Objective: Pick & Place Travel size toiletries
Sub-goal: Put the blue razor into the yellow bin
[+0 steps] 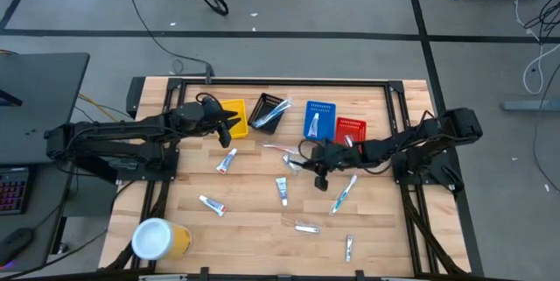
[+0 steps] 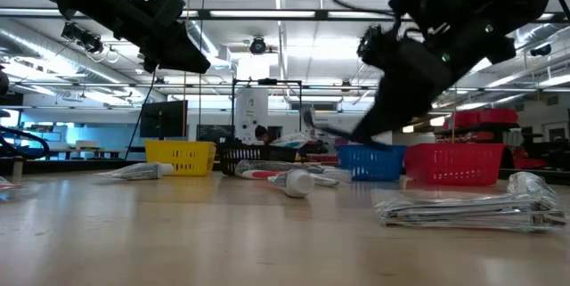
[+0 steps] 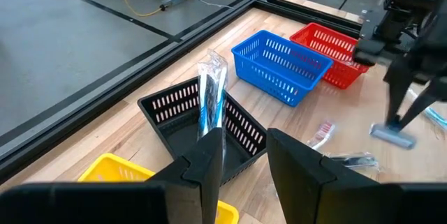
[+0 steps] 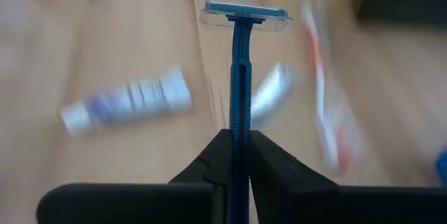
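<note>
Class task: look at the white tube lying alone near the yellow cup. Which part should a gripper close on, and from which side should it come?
Grip the tube across the middle of its body, coming straight down from above. It lies flat on the table, apart from the cup and other items, so the fingers have room either side. Turning the fingers across its long axis, away from the cap, would likely hold best.

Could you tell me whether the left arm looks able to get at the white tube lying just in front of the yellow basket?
Probably yes. The left claw hovers open and empty over the yellow basket, and the white tube lies close by on bare table with nothing over it. The right claw, holding a razor, is off to the side.
</note>
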`<move>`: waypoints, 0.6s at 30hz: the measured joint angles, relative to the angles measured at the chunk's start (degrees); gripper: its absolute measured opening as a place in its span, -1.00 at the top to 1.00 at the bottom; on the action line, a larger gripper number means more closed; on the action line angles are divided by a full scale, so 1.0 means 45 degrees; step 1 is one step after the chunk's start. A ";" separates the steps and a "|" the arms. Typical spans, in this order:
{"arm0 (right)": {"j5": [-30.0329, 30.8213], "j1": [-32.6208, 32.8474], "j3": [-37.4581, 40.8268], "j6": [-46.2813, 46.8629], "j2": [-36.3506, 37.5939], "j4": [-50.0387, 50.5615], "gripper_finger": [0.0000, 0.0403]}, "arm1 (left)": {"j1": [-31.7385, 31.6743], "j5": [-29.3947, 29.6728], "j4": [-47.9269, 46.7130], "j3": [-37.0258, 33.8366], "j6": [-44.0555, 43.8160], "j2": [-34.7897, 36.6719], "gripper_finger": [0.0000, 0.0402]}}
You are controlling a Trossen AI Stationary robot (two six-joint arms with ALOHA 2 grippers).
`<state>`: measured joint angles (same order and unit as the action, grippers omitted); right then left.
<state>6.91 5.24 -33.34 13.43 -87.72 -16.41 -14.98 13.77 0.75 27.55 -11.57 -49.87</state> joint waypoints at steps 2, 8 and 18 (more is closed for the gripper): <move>0.0135 -0.0037 0.0000 -0.0230 0.0169 -0.1102 0.81 | -0.0002 -0.0282 0.0002 0.0000 0.0000 0.0000 0.40; 0.2114 -0.0286 -0.0005 -0.2695 0.0227 -0.5928 0.82 | -0.0002 -0.1599 0.0021 -0.0004 0.0335 0.0000 0.40; 0.1081 -0.1929 -0.0024 -0.4010 0.0227 -0.9837 0.82 | 0.0003 -0.4327 0.3412 -0.0005 0.1787 -0.0612 0.40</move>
<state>11.78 -3.44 -33.45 -4.61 -86.69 -60.67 -14.96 -5.70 16.10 27.53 -3.53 -52.62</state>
